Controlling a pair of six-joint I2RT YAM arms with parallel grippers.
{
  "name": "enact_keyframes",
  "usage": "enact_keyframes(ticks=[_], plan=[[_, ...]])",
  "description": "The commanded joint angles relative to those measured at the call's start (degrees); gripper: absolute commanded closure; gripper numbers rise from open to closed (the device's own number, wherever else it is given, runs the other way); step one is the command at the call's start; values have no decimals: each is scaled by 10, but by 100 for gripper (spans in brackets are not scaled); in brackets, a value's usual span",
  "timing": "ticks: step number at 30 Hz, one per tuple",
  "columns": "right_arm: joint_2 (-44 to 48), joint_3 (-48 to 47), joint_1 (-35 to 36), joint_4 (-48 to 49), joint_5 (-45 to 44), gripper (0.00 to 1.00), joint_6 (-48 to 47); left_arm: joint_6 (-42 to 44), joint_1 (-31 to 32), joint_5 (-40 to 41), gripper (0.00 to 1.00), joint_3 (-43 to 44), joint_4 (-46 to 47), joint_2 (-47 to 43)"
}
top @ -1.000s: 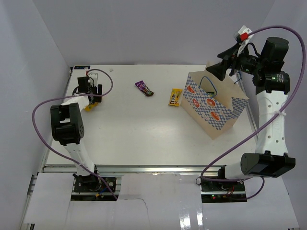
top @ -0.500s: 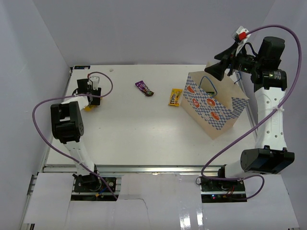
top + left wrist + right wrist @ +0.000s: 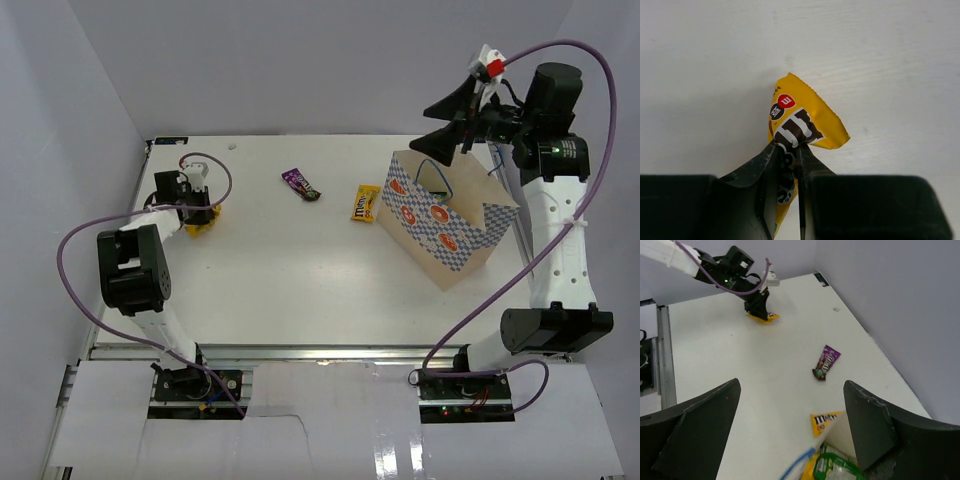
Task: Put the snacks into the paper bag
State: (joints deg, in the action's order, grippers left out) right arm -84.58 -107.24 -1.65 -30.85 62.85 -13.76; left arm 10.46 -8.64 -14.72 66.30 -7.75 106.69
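Observation:
My left gripper [image 3: 787, 145] is shut on a yellow M&M's pack [image 3: 802, 117], pinching it at the table's far left; the same pack [image 3: 198, 226] shows under the gripper [image 3: 198, 215] from above. A purple packet [image 3: 300, 183] and another yellow M&M's pack [image 3: 364, 203] lie flat on the table. The checkered paper bag [image 3: 440, 225] stands at the right. My right gripper [image 3: 440, 135] hangs open above the bag's mouth with nothing between its fingers. In the right wrist view a green packet [image 3: 837, 467] lies inside the bag, and the purple packet [image 3: 826, 362] and yellow pack [image 3: 825, 422] lie beyond.
White walls close the table at the back and both sides. A blue cord handle [image 3: 435, 172] arches over the bag's opening. The left arm [image 3: 715, 270] reaches across the far corner in the right wrist view.
The left gripper has closed on the yellow pack at the far left. The right gripper has risen a little and shifted left above the bag, staying open.

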Motion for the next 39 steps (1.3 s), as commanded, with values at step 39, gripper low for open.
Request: enact_keyframes(ticks=[39], plan=[[-164, 166, 525, 264, -400, 4, 341, -874, 110, -193, 74, -435, 494, -515]])
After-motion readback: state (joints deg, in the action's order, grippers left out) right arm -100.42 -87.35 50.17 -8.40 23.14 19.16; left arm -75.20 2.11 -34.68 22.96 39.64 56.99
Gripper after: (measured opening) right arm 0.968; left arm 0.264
